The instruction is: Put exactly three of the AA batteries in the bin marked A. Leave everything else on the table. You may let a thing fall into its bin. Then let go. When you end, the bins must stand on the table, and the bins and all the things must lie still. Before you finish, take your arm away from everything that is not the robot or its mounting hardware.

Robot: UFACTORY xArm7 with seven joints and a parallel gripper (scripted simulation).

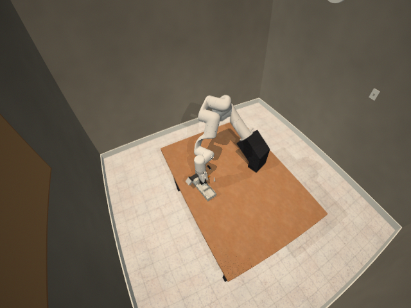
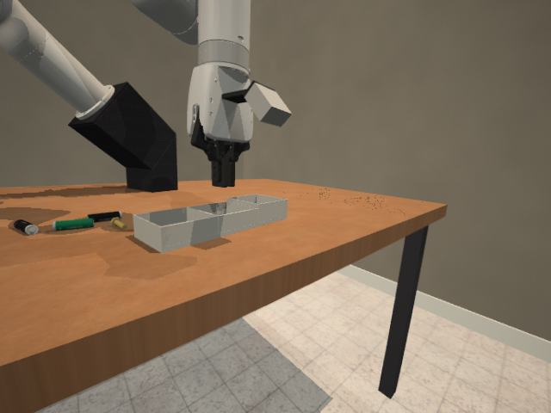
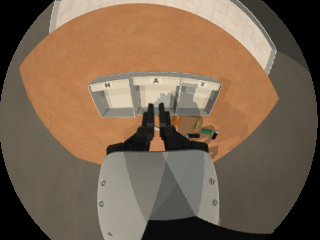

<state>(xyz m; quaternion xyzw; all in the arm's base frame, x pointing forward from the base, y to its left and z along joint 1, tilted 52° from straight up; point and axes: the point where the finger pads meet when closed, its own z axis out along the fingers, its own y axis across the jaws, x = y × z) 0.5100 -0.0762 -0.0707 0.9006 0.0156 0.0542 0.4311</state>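
A grey bin (image 2: 169,231) (image 1: 208,193) (image 3: 118,98) with three compartments in a row stands on the table. Small letters mark its far rim in the wrist view; I cannot read them surely. My gripper (image 2: 221,179) (image 3: 156,110) (image 1: 201,180) hangs above the bin's far side, over its middle, slightly open with nothing between the fingers. To the left of the bin lie a green battery (image 2: 73,223) (image 3: 208,132), a black battery (image 2: 104,216) and a black battery with a silver end (image 2: 25,226). I see nothing inside the compartments; their floors are partly hidden.
A small yellow piece (image 2: 118,223) lies beside the bin's left end. The robot's black base (image 2: 133,133) (image 1: 255,151) stands at the back of the wooden table (image 2: 275,257). The table's edge runs close in front of the bin.
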